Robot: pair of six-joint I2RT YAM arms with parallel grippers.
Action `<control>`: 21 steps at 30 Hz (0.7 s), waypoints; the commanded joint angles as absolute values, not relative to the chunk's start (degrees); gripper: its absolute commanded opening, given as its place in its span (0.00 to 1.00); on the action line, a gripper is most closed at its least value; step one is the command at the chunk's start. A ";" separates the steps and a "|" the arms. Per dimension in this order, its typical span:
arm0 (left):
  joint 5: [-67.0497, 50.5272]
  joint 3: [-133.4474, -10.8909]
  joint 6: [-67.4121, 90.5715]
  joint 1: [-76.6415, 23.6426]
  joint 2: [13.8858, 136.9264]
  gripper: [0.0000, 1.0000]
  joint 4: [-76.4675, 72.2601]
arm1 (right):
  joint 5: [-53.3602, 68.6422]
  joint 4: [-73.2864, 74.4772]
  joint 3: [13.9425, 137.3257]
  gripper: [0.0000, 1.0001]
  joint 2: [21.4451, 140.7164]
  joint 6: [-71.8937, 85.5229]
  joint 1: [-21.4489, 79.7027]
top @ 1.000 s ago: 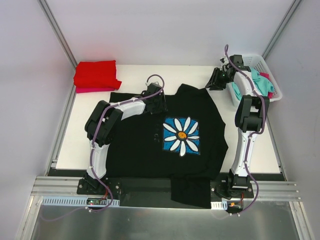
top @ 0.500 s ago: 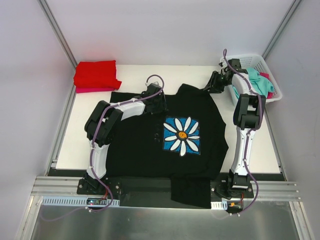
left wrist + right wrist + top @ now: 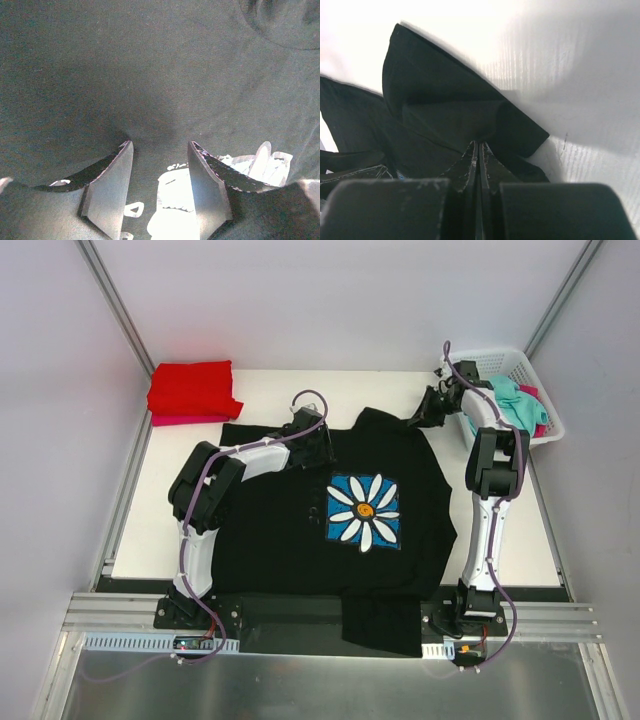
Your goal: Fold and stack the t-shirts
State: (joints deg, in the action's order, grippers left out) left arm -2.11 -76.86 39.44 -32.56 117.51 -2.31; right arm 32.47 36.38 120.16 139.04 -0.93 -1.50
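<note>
The black t-shirt with a white daisy on a blue square lies spread flat on the table, its lower edge hanging over the near edge. My left gripper is open and rests low over the shirt's upper left part; in the left wrist view black cloth lies between the fingers. My right gripper is shut on the shirt's right sleeve; in the right wrist view the sleeve is pinched. A folded red shirt lies on a pink one at the back left.
A white mesh basket at the back right holds a teal shirt and a pink one. Bare white table shows behind the black shirt and along the left side. Grey walls close in on both sides.
My right arm's wrist has shifted a little back and left, and its gripper has closed on the sleeve. The left arm and the shirt's body have hardly moved.
</note>
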 commanded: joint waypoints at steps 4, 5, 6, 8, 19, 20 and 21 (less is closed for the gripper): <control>-2.20 -74.01 39.64 -32.78 116.63 0.48 1.85 | 35.52 40.43 110.76 0.01 128.86 -5.62 1.49; -2.11 -74.00 39.64 -32.78 116.63 0.48 1.93 | 34.72 40.52 108.83 0.01 127.46 -6.76 2.02; -2.20 -74.00 39.64 -32.78 116.63 0.48 1.85 | 34.37 40.17 107.07 0.01 126.22 -7.03 2.89; -2.37 -73.92 39.64 -32.78 116.89 0.48 1.93 | 34.37 40.34 102.41 0.01 123.23 -7.56 3.69; -2.29 -73.21 39.81 -32.78 115.75 0.48 1.85 | 21.37 49.83 95.80 0.01 118.39 -14.15 11.60; -2.29 -73.13 39.81 -32.78 115.66 0.48 1.85 | 20.14 51.23 96.50 0.01 119.00 -14.24 12.04; -2.20 -73.04 39.81 -32.78 115.58 0.48 1.85 | 19.17 51.24 97.55 0.02 119.18 -13.98 12.30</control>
